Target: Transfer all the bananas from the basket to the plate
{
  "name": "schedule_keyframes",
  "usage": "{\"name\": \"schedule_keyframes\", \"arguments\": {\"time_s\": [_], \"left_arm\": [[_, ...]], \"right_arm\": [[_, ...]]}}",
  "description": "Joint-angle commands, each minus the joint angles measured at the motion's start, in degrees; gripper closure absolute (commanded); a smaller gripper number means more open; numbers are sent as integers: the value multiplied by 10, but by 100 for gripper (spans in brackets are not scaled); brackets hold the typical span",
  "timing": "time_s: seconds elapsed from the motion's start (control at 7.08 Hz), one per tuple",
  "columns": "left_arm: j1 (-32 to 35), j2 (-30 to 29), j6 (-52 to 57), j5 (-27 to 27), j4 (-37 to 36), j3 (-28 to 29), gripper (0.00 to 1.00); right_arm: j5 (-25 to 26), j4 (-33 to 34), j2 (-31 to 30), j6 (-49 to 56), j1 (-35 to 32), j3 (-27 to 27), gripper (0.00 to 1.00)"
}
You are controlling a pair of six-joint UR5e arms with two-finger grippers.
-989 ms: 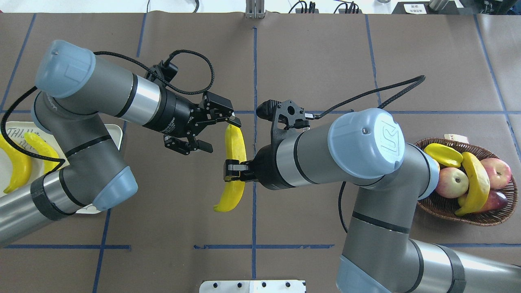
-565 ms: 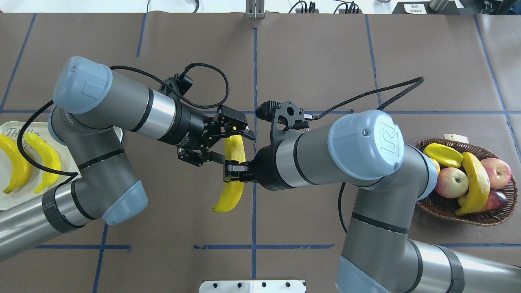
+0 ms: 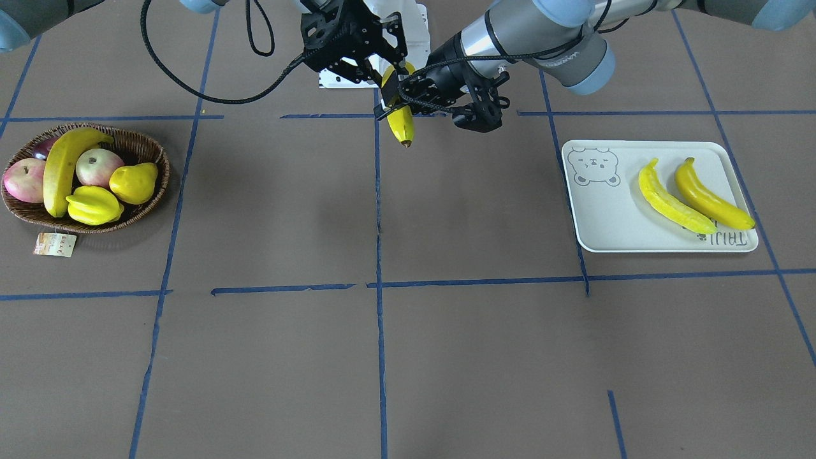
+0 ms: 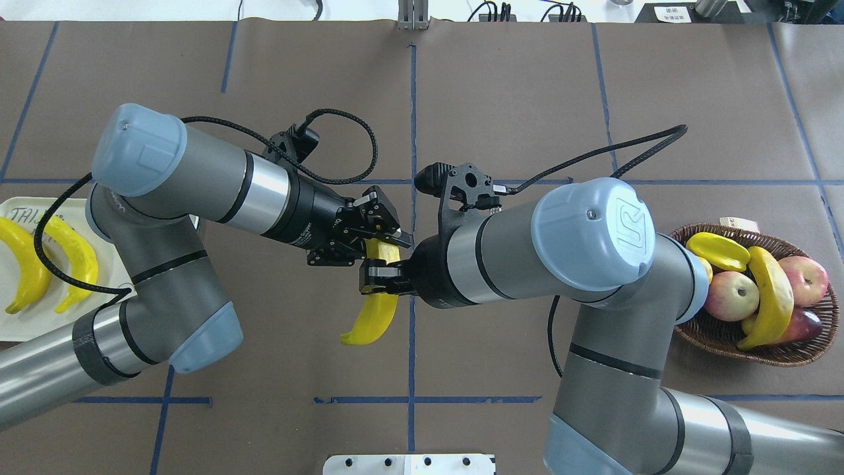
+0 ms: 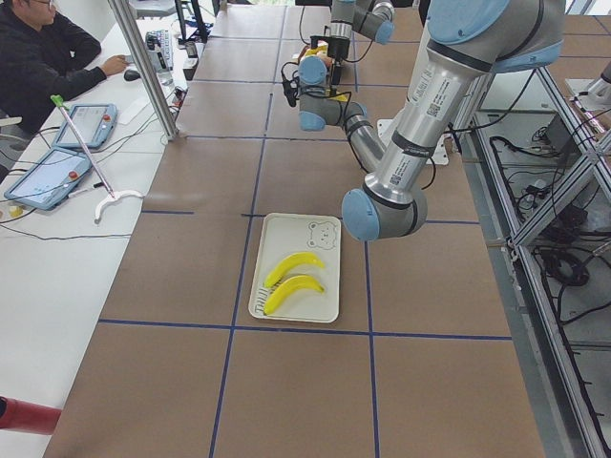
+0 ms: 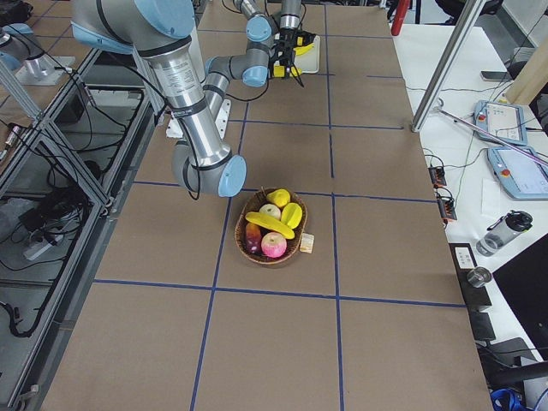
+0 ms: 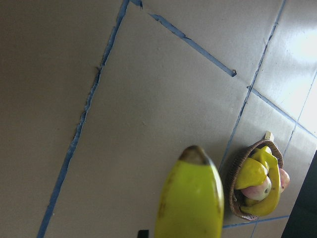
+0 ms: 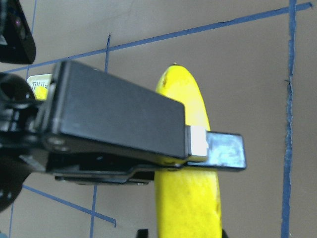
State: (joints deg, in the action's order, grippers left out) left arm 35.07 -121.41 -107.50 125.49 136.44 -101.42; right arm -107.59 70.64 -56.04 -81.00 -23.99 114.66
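Note:
One banana (image 4: 372,320) hangs over the table's middle, also seen in the front view (image 3: 400,124). My right gripper (image 4: 377,280) is shut on its middle. My left gripper (image 4: 380,249) is closed on the upper half just above it, its finger crossing the banana in the right wrist view (image 8: 190,208). The banana's tip shows low in the left wrist view (image 7: 190,198). Two bananas (image 3: 672,201) (image 3: 711,197) lie on the plate (image 3: 605,220). One more banana (image 3: 60,169) lies in the basket (image 3: 159,159), which also shows in the overhead view (image 4: 778,359).
The basket also holds apples (image 3: 95,166), a yellow pear (image 3: 132,182) and a starfruit (image 3: 92,205); its paper tag (image 3: 55,244) lies on the table. A white mount plate (image 4: 409,464) sits at the robot's edge. An operator (image 5: 38,57) sits at a side desk.
My left gripper has moved in from the left, gone around the banana's upper half and closed on it. My right gripper has kept its hold in place.

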Motion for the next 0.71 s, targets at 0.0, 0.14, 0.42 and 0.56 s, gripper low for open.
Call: {"name": "schedule_keyframes", "arguments": {"time_s": [0.0,0.14,0.42,0.56], "left_arm": [[0,2,3,0,5,0,100],[2,4,4,0,4,0,100],[43,13,5,5,-8,15,100],[63,63,38,5,-17,17,100]], "right_arm": [[-1,-2,0,-8,0,6,0],[-1,-2,0,-8,0,10,0],[-1,0,-10,-8,-7,36,0],[1,1,-25,-8,-11,41,0]]}}
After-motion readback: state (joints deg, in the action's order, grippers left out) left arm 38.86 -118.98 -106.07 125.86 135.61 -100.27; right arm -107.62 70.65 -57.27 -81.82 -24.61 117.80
